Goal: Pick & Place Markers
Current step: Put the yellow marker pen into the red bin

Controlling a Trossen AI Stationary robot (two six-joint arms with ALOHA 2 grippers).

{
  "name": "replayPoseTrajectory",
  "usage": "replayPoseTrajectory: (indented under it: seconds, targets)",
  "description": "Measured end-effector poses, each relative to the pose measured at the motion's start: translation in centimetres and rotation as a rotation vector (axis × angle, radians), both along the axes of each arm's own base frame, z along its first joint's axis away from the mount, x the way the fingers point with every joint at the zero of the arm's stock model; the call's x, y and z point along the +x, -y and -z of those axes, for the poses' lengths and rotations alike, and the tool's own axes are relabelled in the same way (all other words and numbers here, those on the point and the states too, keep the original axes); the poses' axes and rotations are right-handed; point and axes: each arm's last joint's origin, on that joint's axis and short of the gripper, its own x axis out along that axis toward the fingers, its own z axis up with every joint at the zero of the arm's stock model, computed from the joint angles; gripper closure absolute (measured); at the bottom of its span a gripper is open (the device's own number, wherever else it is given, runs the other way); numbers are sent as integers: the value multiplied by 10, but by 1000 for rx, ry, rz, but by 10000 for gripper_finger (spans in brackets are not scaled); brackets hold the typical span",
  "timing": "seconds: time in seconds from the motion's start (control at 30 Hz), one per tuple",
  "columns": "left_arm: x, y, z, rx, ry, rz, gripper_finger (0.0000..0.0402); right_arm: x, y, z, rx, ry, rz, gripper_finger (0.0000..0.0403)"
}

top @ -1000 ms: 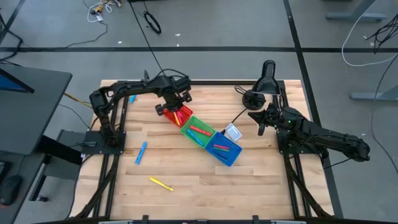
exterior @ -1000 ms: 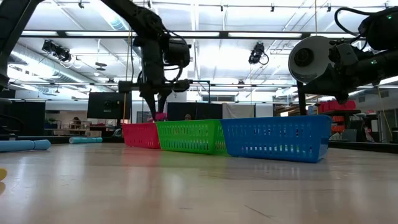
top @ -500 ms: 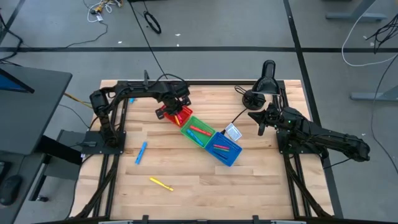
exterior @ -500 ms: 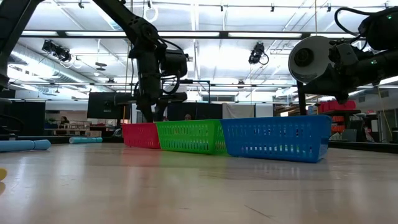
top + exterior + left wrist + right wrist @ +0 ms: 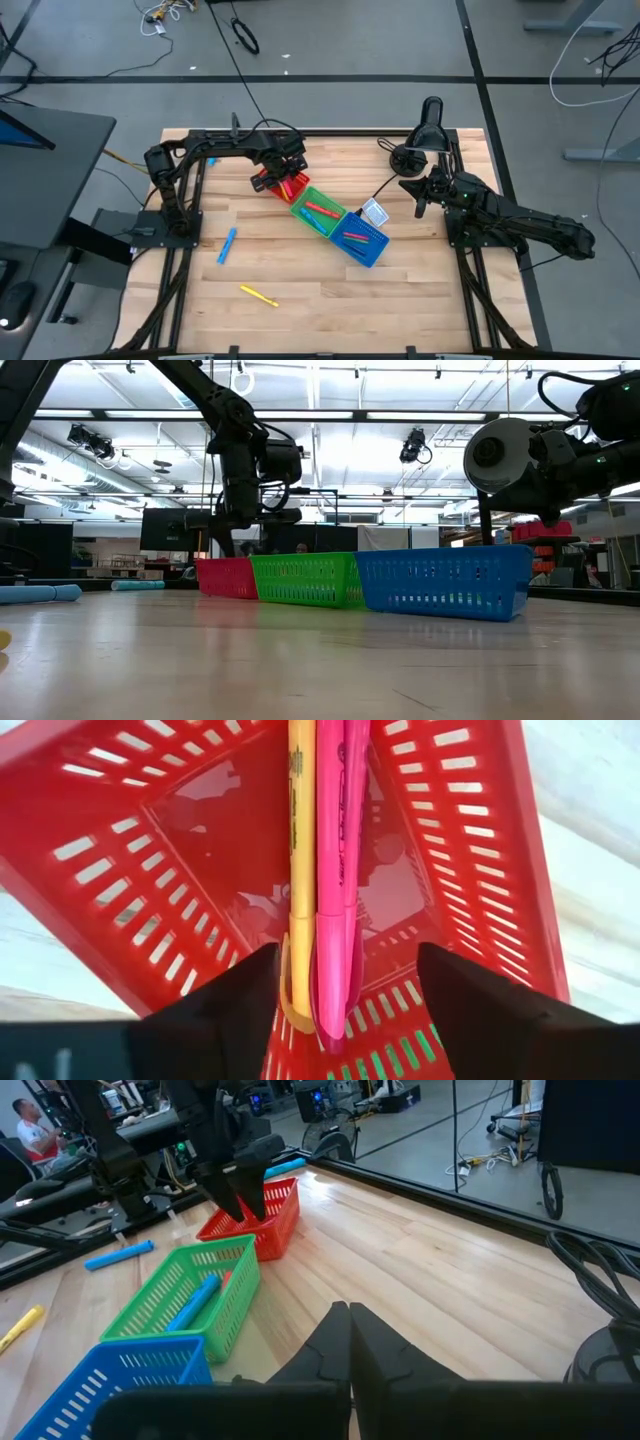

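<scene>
Left claw (image 5: 340,990) hangs over the red slotted plastic bin (image 5: 180,890) near the worktop's far edge, fingers spread; I judge it just dropped the pink marker (image 5: 335,870) beside a yellow marker (image 5: 301,850). Right claw (image 5: 348,1342) waits pinched together at the right edge. Loose blue marker (image 5: 227,245) and yellow highlighter (image 5: 259,296) lie unobstructed towards the near left corner.

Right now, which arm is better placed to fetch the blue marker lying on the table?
Left: its gripper stands open over the red bin, nearer the blue marker. The right gripper waits shut beyond the bins.
</scene>
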Motion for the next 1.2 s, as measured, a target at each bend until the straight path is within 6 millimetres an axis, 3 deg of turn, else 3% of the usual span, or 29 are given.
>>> replayPoseTrajectory:
  seconds: [0.33, 0.67, 0.97, 1.2]
  targets:
    - [1, 0, -1, 0, 12, -14, 134, 0, 0, 0, 0, 0, 0, 403]
    - [13, -4, -24, 58, 76, 96, 134, 0, 0, 0, 0, 0, 0, 403]
    - [21, 0, -54, 183, 91, 439, 134, 0, 0, 0, 0, 0, 0, 403]
    - [8, 21, -85, 274, 89, 776, 134, 0, 0, 0, 0, 0, -1, 403]
